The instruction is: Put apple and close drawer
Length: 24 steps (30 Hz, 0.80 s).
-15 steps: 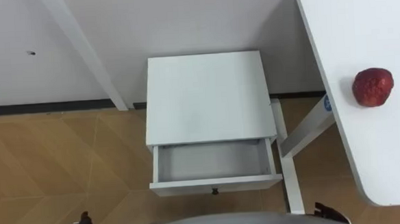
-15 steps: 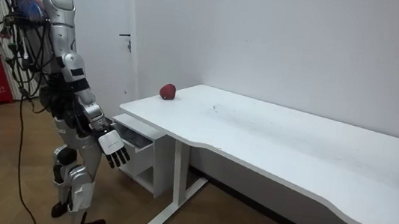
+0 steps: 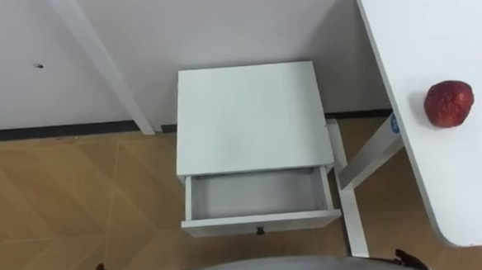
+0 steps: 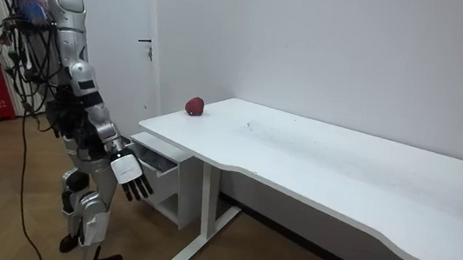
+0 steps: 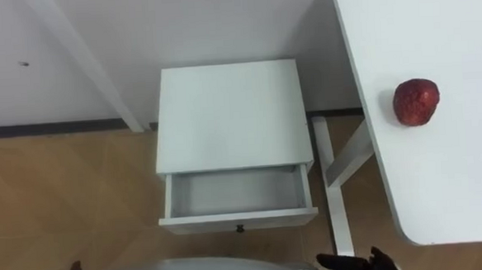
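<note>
Apple [image 3: 449, 103] rests on the white surface [image 3: 475, 189], up and to the right of the right hand [image 4: 126, 170] and well apart from its fingers [image 4: 139, 188], which are spread and empty. The open drawer [image 3: 259, 196] lies just ahead of them. Reach high and wrap the fruit softly so it doesn't roll.

White table [image 3: 475, 181] on R side, front L corner rounded. Apple [image 3: 449, 103] sits on it nr the L edge, well back from the front edge. Wood floor [image 3: 71, 202] carries a small white cabinet [image 3: 246, 118], back to the wall, just L of the table w/ a narrow gap between. Cabinet's drawer [image 3: 257, 196] stands pulled out toward the robot, small dark knob at front centre.
</note>
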### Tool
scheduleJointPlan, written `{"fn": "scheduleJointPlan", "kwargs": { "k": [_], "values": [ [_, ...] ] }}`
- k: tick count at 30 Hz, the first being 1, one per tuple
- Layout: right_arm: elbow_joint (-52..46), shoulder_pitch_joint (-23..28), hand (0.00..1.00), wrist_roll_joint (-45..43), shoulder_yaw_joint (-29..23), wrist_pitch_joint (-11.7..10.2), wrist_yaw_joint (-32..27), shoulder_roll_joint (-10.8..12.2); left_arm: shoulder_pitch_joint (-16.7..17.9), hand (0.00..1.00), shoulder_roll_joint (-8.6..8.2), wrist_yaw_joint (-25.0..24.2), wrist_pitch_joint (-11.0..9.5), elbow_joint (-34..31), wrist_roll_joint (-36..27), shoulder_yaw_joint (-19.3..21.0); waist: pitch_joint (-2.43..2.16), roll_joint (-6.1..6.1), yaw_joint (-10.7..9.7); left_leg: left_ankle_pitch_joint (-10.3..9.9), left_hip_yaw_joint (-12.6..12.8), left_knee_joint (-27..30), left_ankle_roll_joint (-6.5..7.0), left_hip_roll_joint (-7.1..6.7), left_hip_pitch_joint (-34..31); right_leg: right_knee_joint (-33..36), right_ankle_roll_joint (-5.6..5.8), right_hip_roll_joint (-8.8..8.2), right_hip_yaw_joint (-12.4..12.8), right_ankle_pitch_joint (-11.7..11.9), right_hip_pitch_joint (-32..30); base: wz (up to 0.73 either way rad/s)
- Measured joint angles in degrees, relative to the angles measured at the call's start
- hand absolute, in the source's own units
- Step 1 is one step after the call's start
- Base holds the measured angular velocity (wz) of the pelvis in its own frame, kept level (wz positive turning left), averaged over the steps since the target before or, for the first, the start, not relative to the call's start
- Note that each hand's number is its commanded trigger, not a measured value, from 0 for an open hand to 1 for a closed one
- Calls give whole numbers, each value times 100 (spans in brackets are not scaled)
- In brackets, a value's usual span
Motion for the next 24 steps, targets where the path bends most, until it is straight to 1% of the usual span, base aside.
{"fn": "scheduleJointPlan", "kwargs": {
  "k": [1, 2, 3, 4, 7, 9, 10, 12, 13, 15, 17, 18, 20, 22, 24],
  "values": [
    [-3, 2, 0, 90, -41, -1, -75, -3, -5, 0, 2, 2, 1, 0, -6, 27, 2, 6, -14, 0, 0, 2, 0, 1, -5, 1, 0, 1, -1, 0, -1, 0],
    [-14, 10, 0, 371, -147, -4, -182, -8, 6, 0, 3, 4, 4, 1, -26, 48, 6, 7, -51, 0, -13, 5, 0, -2, -22, -1, 0, -1, -15, 0, 0, 5],
    [-37, 24, 0, 750, -344, 0, -292, -2, 45, 0, 0, 5, 9, 8, -126, 53, -5, 4, -98, 0, -18, 2, 0, -5, -19, 1, 0, -2, -22, 0, 37, 5],
    [-75, 31, 0, 972, -470, 0, -341, 1, 62, 0, 0, 5, 14, 25, -128, 71, -5, 10, -120, 0, -15, 0, 0, -6, -5, -1, 0, -3, -18, 0, 50, 0],
    [-426, 28, 0, 2285, -1207, -22, -731, -3, 146, 0, 7, 13, 36, 26, -121, 415, -12, 30, -249, 0, 1, 0, 0, -2, 30, -4, 3, -2, 22, -2, 42, -4],
    [-523, 21, 0, 2800, -1533, -86, -879, -1, 195, 0, 12, 15, 37, 27, -125, 596, -23, 13, -337, 0, -1, -1, 0, -2, 42, -3, 3, -2, 25, -2, 67, 0],
    [-589, 28, 0, 2981, -1620, -95, -937, 1, 203, 0, 14, 13, 37, 22, -128, 634, -26, 9, -356, 0, -3, 1, 0, -4, 42, -1, 3, -3, 22, -2, 73, 0],
    [-856, 95, 0, 3673, -1944, -146, -1127, 0, 224, 0, 36, -1, 44, -4, -160, 695, -31, -19, -435, 2, -2, 12, 2, -8, 27, 11, 4, -9, 11, -2, 77, 0],
    [-941, 112, 0, 3813, -2011, -147, -1185, 2, 228, 0, 40, -2, 51, -23, -179, 701, -35, -25, -446, 2, -1, 15, 2, -8, 25, 15, 4, -10, 21, -2, 74, 0],
    [-1221, 130, 0, 4207, -2179, -262, -1433, -3, 216, 0, 50, -5, 78, -106, -186, 707, -50, -50, -477, 1, -3, 38, 3, -7, 19, 16, 4, -10, 34, -3, 53, 0],
    [-1355, 91, 0, 4359, -2356, -350, -1614, -15, 188, 0, 50, -28, 83, -112, -180, 707, -57, -61, -487, 1, 3, 35, 4, -7, 20, 15, 6, -10, 33, -5, 48, -2],
    [-1377, 32, 0, 4431, -2467, -389, -1726, -49, 181, 0, 50, -52, 88, -112, -179, 707, -62, -70, -473, 2, 13, 39, 5, -7, 26, 20, 6, -10, 75, -5, 45, -5],
    [-1439, -26, 0, 4504, -2478, -441, -1961, -112, 169, 0, 51, -71, 108, -125, -181, 707, -66, -76, -478, 3, 23, 45, 7, -7, 22, 21, 6, -10, 95, -6, 33, -5],
    [-1730, -22, 0, 4675, -2554, -473, -2240, -120, 175, 0, 51, -120, 135, -126, -181, 707, -66, -81, -490, 12, 83, 46, 19, -6, 10, 31, 6, -10, 114, -6, -12, -7],
    [-2303, 10, 0, 4900, -2806, -501, -2726, -125, 220, 0, 66, -155, 242, -164, -185, 706, -66, -102, -502, 13, 97, 32, 22, -15, -12, 32, 11, -17, 131, -9, -48, 0]
  ]
}}
